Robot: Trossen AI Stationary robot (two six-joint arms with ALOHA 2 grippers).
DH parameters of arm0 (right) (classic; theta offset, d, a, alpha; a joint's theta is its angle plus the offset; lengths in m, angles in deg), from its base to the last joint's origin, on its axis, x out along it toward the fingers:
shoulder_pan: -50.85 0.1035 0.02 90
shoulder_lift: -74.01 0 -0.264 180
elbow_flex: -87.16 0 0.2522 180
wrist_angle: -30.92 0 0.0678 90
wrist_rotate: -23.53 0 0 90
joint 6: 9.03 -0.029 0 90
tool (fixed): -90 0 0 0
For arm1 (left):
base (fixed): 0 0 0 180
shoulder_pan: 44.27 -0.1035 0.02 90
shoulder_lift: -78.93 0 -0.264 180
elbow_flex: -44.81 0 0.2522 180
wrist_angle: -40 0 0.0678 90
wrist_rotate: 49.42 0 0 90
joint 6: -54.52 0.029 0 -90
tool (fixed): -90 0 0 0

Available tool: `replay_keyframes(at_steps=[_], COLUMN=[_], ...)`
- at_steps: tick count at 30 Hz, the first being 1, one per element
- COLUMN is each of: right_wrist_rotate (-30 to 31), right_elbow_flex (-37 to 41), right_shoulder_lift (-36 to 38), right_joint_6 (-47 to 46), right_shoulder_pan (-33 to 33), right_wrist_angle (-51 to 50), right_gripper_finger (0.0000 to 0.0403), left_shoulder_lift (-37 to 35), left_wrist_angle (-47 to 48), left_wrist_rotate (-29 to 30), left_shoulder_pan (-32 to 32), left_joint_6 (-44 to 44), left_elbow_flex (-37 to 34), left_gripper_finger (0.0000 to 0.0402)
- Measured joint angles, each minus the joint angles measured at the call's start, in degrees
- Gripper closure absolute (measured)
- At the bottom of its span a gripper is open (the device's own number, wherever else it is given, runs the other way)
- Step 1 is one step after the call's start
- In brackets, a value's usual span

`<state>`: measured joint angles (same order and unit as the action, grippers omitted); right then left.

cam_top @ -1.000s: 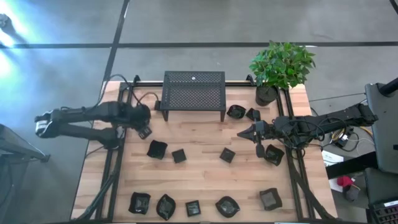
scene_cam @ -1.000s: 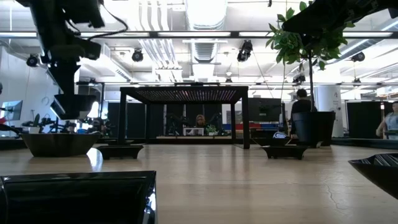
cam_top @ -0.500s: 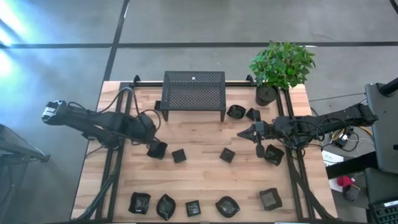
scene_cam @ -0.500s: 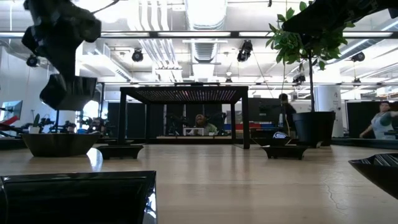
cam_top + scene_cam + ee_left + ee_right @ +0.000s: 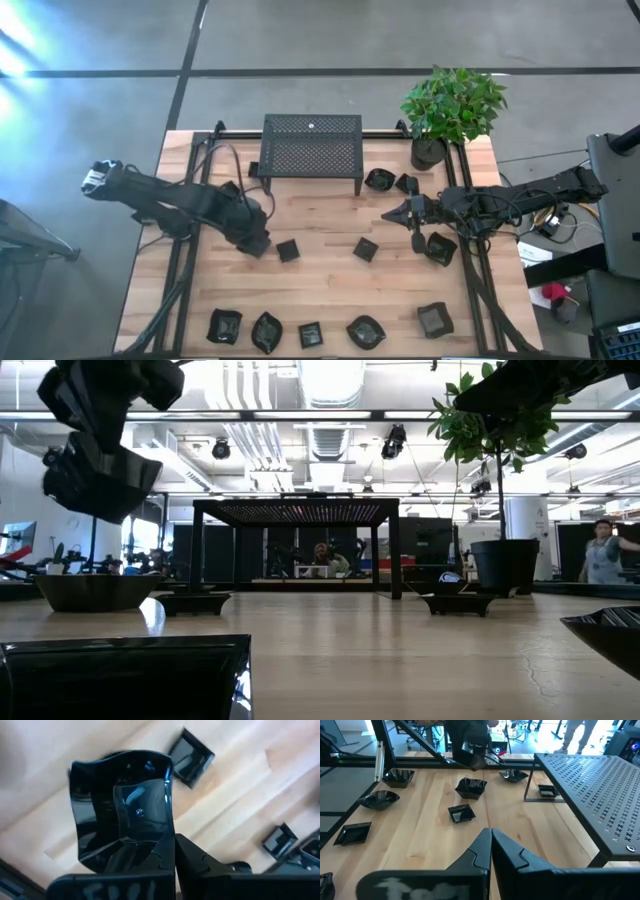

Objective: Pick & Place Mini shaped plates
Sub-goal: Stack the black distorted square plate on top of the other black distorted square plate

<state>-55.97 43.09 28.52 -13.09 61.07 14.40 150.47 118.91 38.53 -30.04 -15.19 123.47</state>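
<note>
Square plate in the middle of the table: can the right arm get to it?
Probably yes. The square plate lies on bare wood close to the right pincer, with nothing between them. The pincer is shut, though, so it would have to open first.

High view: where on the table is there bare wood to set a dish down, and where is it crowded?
Bare wood lies between the middle dishes and the front row, and left of the mesh stand. Crowded: by the plant pot near the shut right gripper, and under the shut left gripper.
</note>
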Motion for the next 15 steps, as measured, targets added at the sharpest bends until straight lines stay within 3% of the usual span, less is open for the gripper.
replay_keyframes(at_steps=[7, 15], right_wrist_rotate=[0.00, 0.04], right_elbow_flex=[0.00, -0.24], right_shoulder_lift=[0.00, 0.00], right_joint_6=[0.06, 1.51], right_shoulder_pan=[0.00, 0.00], right_wrist_angle=[0.12, 2.05], right_gripper_finger=[0.0394, 0.0394], left_shoulder_lift=[4.13, 9.10], left_wrist_angle=[1.40, 1.35], left_wrist_rotate=[-2.67, 1.17], left_shoulder_pan=[1.99, 1.98], left_joint_6=[-4.89, -9.06], left_elbow_flex=[-0.15, -0.19], left_gripper_finger=[0.0401, 0.0401])
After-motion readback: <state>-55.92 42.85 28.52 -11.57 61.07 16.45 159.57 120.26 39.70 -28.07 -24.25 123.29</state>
